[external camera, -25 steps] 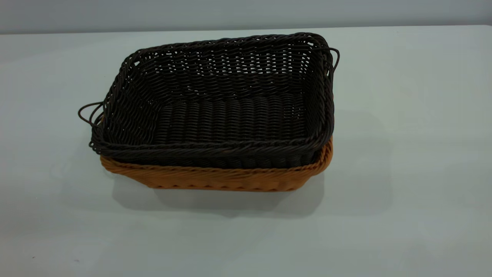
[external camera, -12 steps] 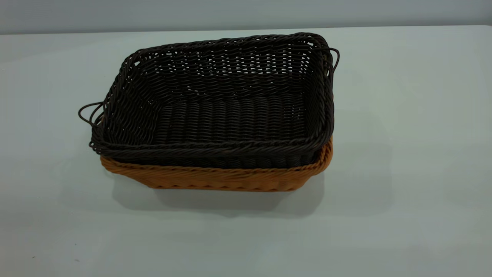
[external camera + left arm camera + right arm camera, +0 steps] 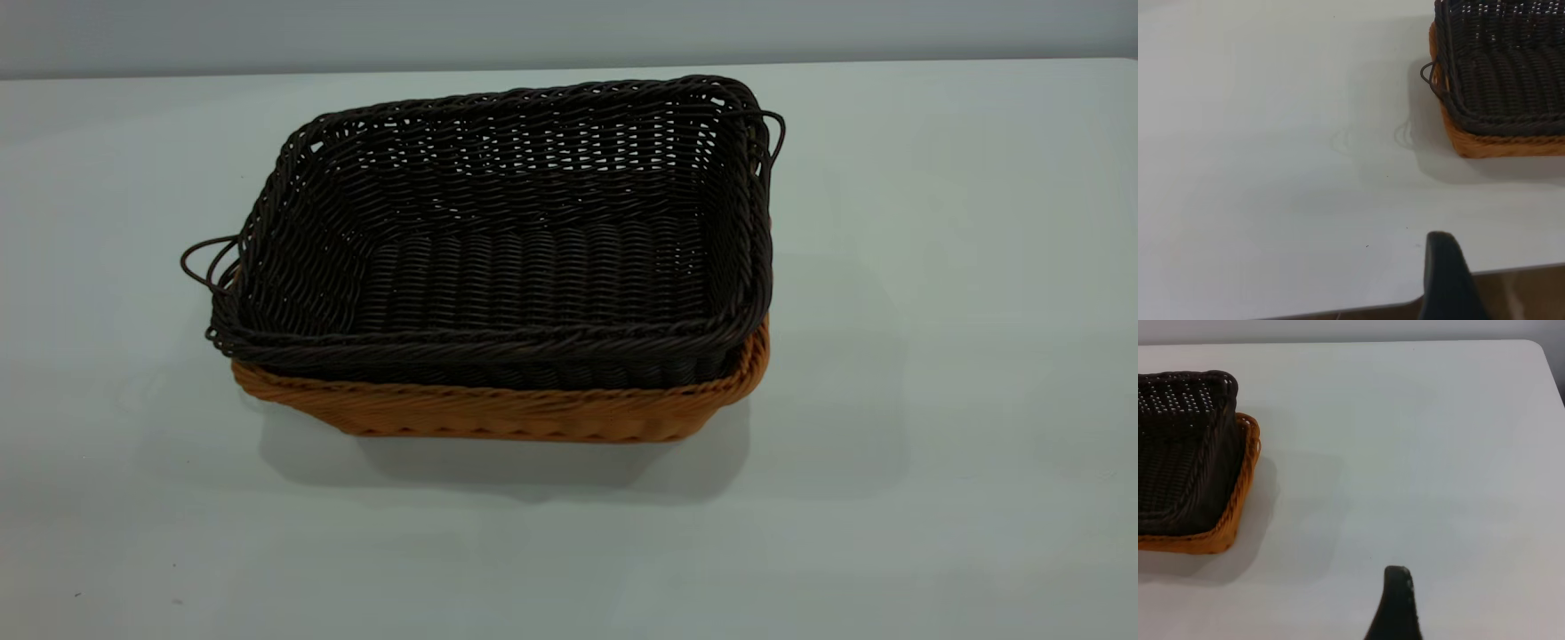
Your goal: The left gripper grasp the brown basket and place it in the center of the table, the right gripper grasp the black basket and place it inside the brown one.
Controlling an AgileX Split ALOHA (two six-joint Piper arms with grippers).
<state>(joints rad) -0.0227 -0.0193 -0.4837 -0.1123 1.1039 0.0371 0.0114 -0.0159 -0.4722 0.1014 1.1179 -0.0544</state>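
The black basket (image 3: 533, 267) sits nested inside the brown basket (image 3: 498, 413) in the middle of the table (image 3: 933, 400). Only the brown basket's near wall and rim show below the dark rim. The black one tilts slightly, its far right corner higher. Thin loop handles stick out at both ends. Neither gripper appears in the exterior view. In the left wrist view a dark part of my left gripper (image 3: 1446, 280) shows over the table's edge, well away from the baskets (image 3: 1501, 73). In the right wrist view my right gripper (image 3: 1397, 607) hangs over bare table, apart from the baskets (image 3: 1185, 453).
The table's edge (image 3: 1338, 310) runs just under the left gripper, with brown floor (image 3: 1525, 297) beyond it. A rounded table corner (image 3: 1538, 350) shows in the right wrist view. A grey wall (image 3: 569, 31) stands behind the table.
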